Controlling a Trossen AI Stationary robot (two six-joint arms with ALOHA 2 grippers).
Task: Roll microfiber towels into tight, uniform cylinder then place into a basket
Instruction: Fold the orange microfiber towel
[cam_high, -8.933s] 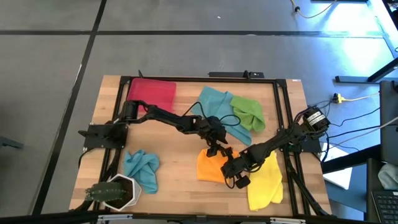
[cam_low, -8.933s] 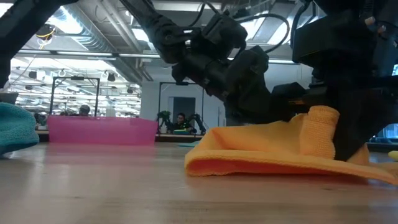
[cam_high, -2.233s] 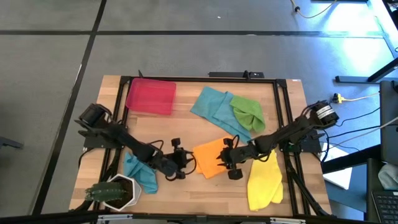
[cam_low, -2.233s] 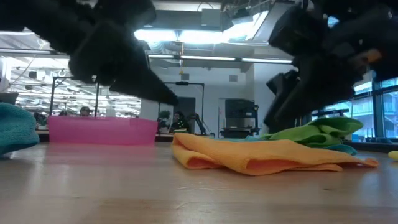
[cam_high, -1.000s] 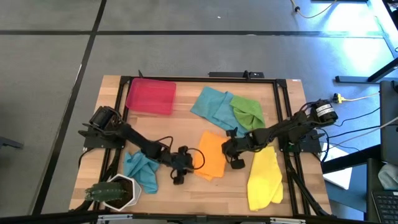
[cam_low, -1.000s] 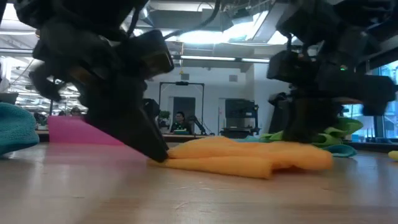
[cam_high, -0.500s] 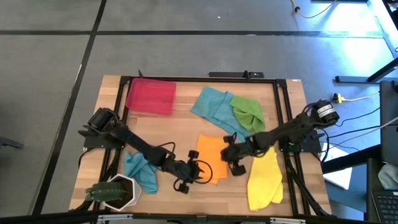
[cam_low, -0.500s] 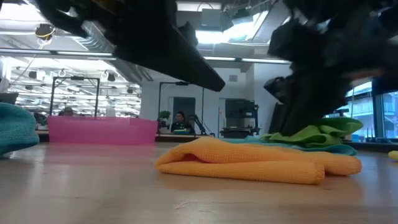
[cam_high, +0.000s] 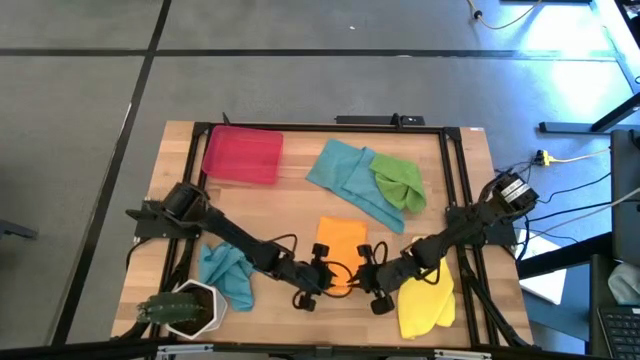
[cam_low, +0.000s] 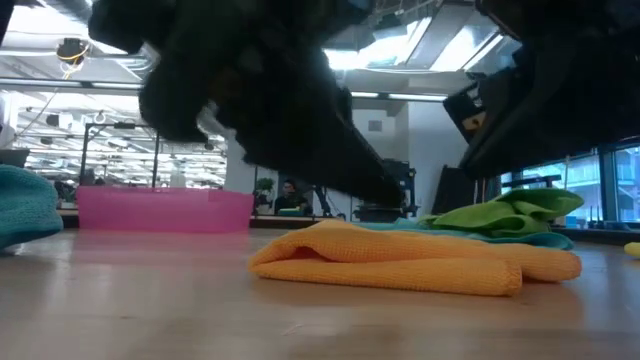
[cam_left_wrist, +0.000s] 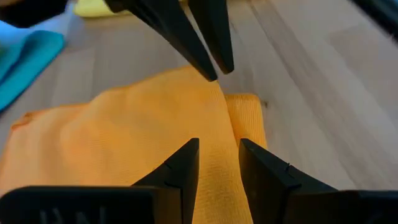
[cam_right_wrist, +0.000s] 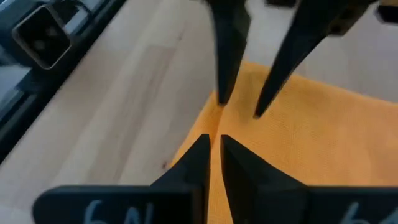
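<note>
Looking straight down, the high view gives you the whole wooden table (cam_high: 290, 205): the teal towel (cam_high: 345, 175) spread at the far side with the green towel (cam_high: 400, 180) bunched on its right edge, the red basket (cam_high: 242, 155) sitting alone at the far left corner with nothing in it, the yellow towel (cam_high: 422, 300) at the near right, a second teal towel (cam_high: 228, 272) crumpled near the left beside the white hexagonal pot (cam_high: 188, 308), and the orange towel (cam_high: 338, 250) folded in the middle toward the near edge. Both arms reach in low from their sides and meet at the near edge of that orange towel, the left gripper (cam_high: 322, 282) and the right gripper (cam_high: 368, 282) facing each other tip to tip. The low view only shows them as big dark blurs over the towel (cam_low: 400, 262), but it does show the fold lying as a thick doubled layer on the wood, which the top view flattens out. The wrist views fill in the hands: the left gripper (cam_left_wrist: 217, 149) has its fingers part way apart over the orange cloth, and whether they pinch any of it I can't tell; the right gripper (cam_right_wrist: 214, 143) has its fingers nearly together at the towel's edge, and again a grip on the fabric isn't clear.
</note>
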